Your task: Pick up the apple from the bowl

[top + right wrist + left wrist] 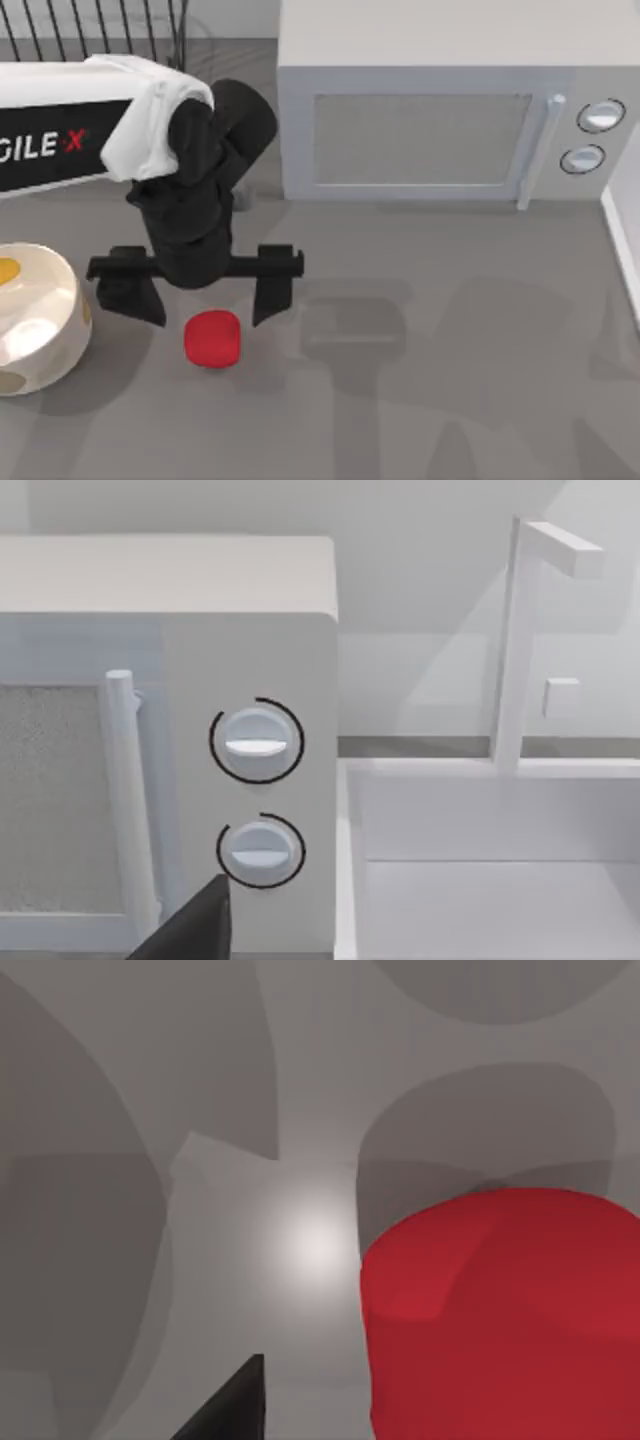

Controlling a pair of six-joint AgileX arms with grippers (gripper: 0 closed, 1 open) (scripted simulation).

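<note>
The apple [212,338], small and bright red, lies on the grey table to the right of the bowl [40,325], not inside it. The cream-white bowl with orange-yellow blotches stands at the table's left edge. My left gripper [208,316] is open and points down just behind the apple, one finger on each side and both well apart from the fruit. In the left wrist view the apple [500,1320] looms large and close, with one black fingertip [235,1405] beside it. A dark piece of my right gripper [190,932] faces the microwave.
A white microwave [430,110] stands at the back right, its two knobs [256,742] close to the right wrist camera. A white sink with a faucet [520,650] is beside it. A black wire rack [100,25] stands at the back left.
</note>
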